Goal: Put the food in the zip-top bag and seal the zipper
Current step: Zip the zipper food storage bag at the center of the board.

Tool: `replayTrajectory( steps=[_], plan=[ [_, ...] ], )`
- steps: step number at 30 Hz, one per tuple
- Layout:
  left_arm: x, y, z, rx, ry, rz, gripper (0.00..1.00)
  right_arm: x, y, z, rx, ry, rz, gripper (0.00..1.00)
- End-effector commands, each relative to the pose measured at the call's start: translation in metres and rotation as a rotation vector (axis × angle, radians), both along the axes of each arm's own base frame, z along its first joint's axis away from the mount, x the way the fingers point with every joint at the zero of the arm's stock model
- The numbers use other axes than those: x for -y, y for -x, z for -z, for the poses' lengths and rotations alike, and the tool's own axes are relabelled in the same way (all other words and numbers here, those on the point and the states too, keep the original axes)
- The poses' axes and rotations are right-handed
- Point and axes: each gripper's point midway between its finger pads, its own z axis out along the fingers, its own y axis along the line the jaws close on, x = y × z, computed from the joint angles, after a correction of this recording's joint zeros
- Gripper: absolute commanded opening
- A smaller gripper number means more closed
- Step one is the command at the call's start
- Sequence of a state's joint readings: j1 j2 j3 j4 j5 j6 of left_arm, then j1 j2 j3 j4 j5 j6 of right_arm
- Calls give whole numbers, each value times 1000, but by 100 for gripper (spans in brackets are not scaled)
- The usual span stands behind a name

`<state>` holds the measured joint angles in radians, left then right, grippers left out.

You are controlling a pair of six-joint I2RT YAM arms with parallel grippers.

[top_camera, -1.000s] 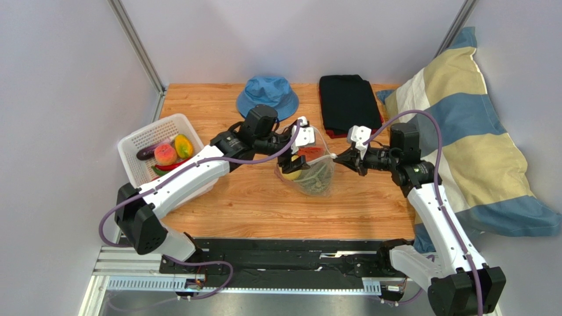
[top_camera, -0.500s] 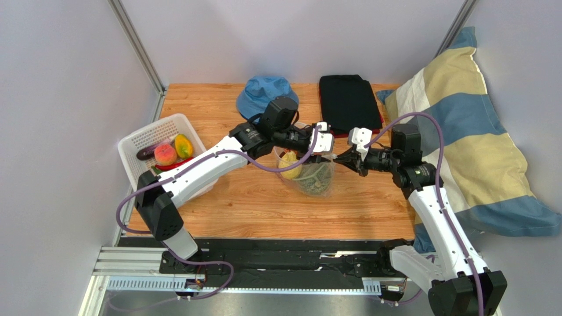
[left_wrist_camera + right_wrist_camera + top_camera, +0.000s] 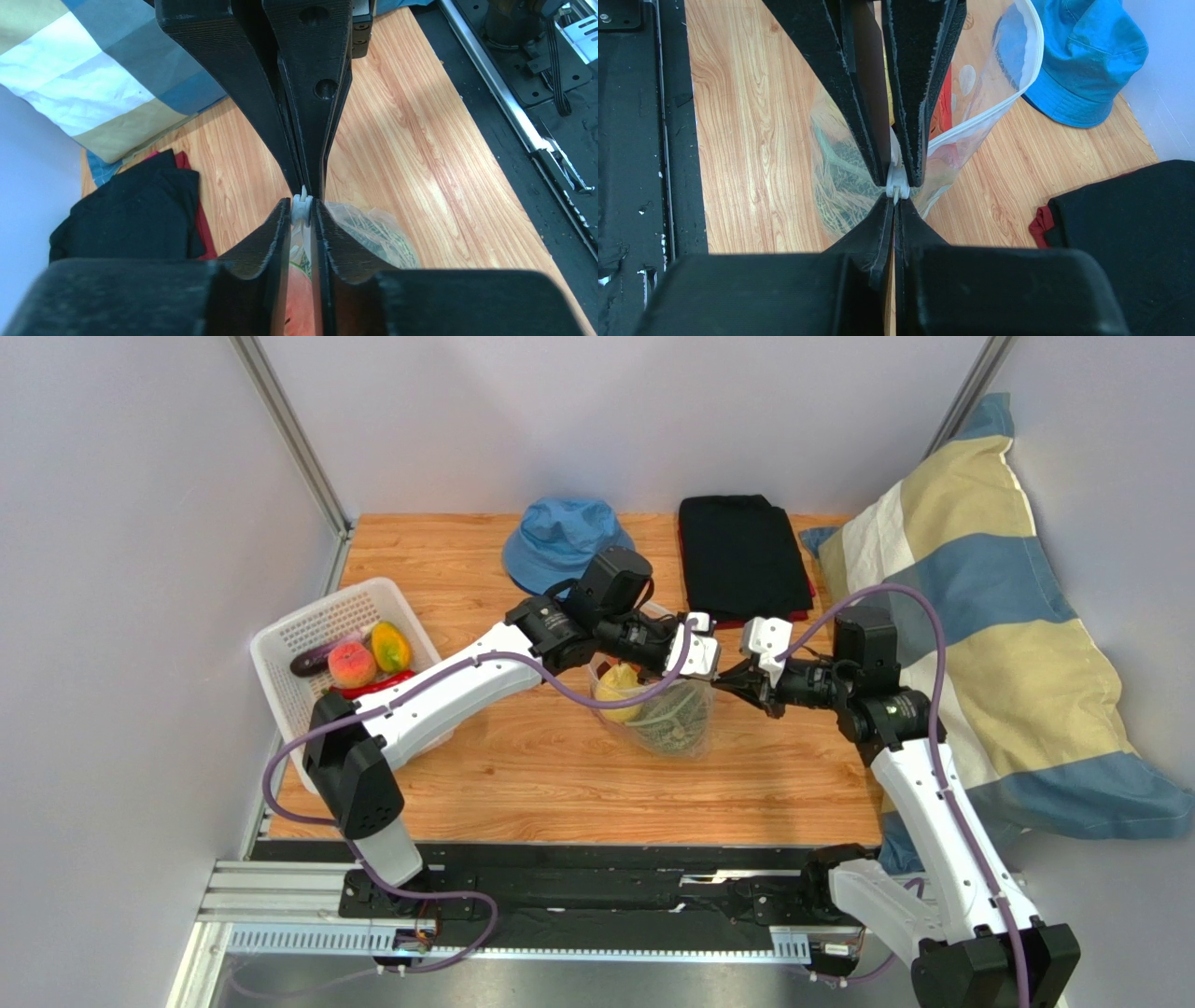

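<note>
The zip-top bag (image 3: 659, 711) sags on the table middle, its top edge held up. Inside it show a yellow fruit (image 3: 617, 686) and the green squash (image 3: 676, 717). My two grippers meet tip to tip at the bag's right end. The left gripper (image 3: 302, 205) is shut on the white slider of the zipper (image 3: 302, 199). Facing it, the right gripper (image 3: 894, 201) is shut on the bag's corner (image 3: 948, 143). More food (image 3: 354, 665) lies in the white basket (image 3: 288, 637) at the left. Red food (image 3: 300, 308) shows between the left fingers.
A blue hat (image 3: 568, 539) and a folded black cloth (image 3: 744, 553) lie at the back of the table. A striped pillow (image 3: 1010, 644) overhangs the right edge. The left arm stretches across the bag from the basket side.
The left gripper has slid right along the bag's mouth to the right gripper, and its jaws have narrowed onto the zipper slider. The right gripper stayed shut, shifting slightly.
</note>
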<state>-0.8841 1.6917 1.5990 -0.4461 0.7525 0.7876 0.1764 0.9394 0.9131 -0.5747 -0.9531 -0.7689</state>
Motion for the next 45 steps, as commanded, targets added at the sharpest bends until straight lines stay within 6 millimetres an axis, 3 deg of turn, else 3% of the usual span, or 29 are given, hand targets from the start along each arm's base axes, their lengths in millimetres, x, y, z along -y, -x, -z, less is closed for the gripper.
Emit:
replayTrajectory(
  steps=[1, 6, 11, 14, 15, 17, 29, 33, 38, 43, 45],
  plan=[
    [9, 10, -12, 24, 31, 76, 19, -4, 7, -10, 73, -9, -45, 0],
    [12, 10, -6, 7, 5, 80, 26, -3, 9, -11, 82, -9, -46, 0],
    [13, 9, -2, -2, -9, 77, 26, -3, 10, -12, 85, -10, -46, 0],
    [11, 7, 1, 2, -26, 66, 12, -3, 10, -11, 83, -5, -43, 0],
    [10, 5, 1, 5, -31, 58, 2, -2, 10, -10, 84, -1, -39, 0],
    [5, 2, 7, 10, -60, 33, 0, 0, 10, -10, 90, 2, -32, 0],
    [-34, -27, 37, -2, -194, -92, 0, 17, 10, -6, 80, 18, 22, 0],
    [-48, -31, 39, -2, -222, -124, 0, 23, 6, -6, 75, 20, 47, 0],
    [-74, -44, 26, 20, -236, -198, 0, 36, -2, 0, 58, 23, 103, 0],
    [-99, -45, 23, 38, -275, -228, 0, 40, -6, 8, 44, 28, 112, 0],
    [-110, -47, 23, 43, -287, -249, 0, 51, -12, 8, 42, 31, 154, 0]
  ],
)
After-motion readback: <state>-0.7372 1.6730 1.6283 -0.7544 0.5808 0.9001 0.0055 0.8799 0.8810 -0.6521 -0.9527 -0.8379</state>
